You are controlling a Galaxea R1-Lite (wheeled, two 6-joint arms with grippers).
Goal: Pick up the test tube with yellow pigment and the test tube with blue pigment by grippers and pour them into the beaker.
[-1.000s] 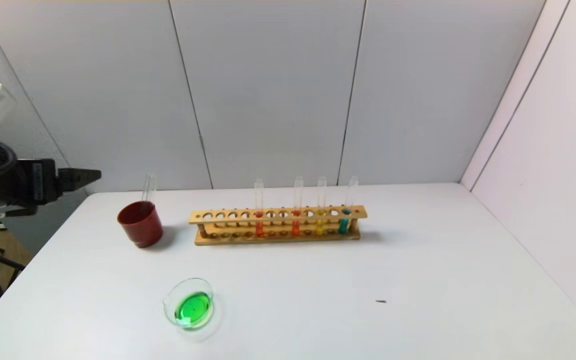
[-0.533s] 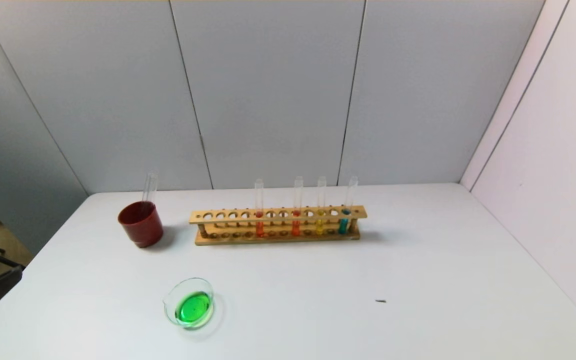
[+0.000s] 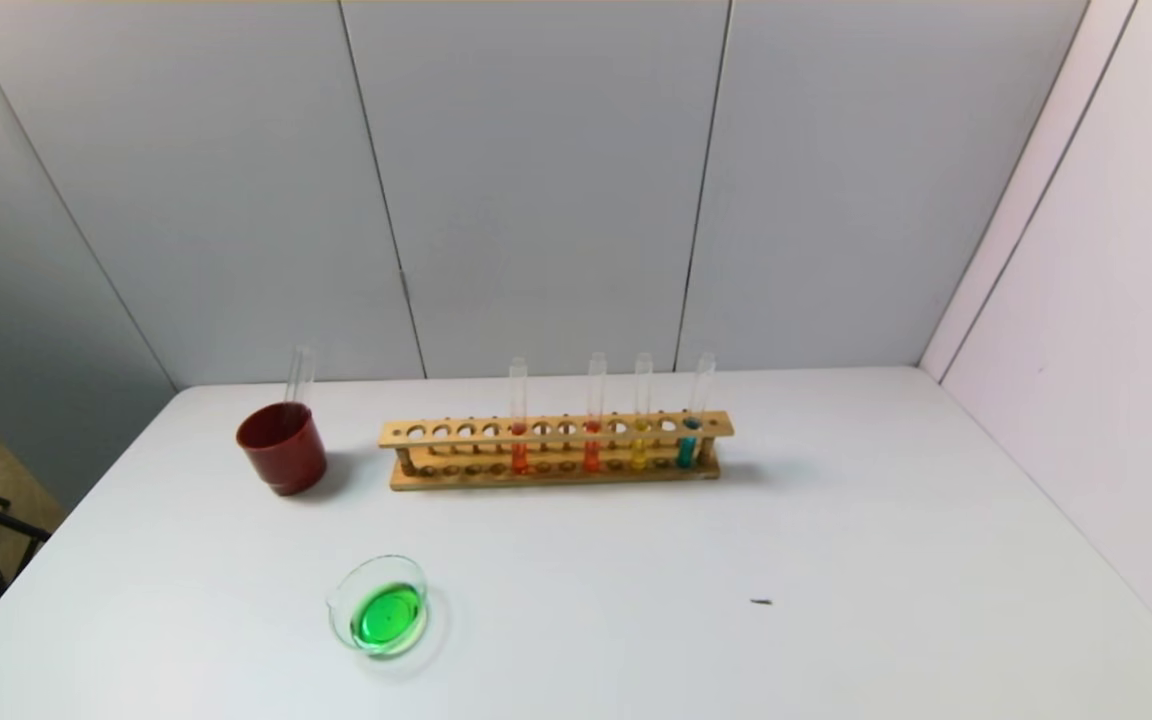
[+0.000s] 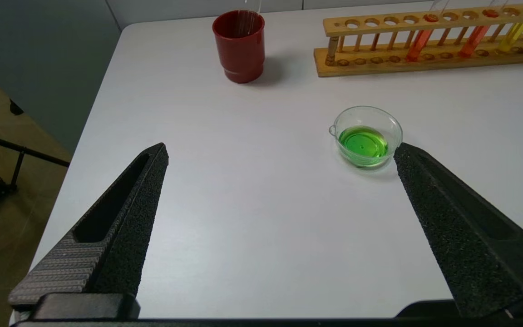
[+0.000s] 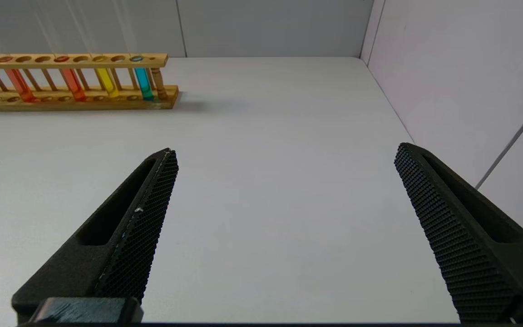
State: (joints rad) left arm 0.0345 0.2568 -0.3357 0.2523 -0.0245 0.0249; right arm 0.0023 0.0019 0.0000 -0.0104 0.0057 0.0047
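Left gripper: out of the head view, held above the near left part of the desk; fingers spread wide, grasping nothing.
Red cup: far left on the desk, with an empty clear tube leaning in it.
Beaker: near left, holding green liquid; in the left wrist view it lies ahead of the fingers, close to one fingertip, apart from both.
Wooden rack: at the back centre, with two orange-red tubes upright in it.
Test tube with yellow pigment: upright in the rack, right of the orange-red pair.
Test tube with blue pigment: last in the rack, beside the yellow one.
Right gripper: over the right part of the desk, fingers released and wide; both task tubes stand well ahead, apart from them.
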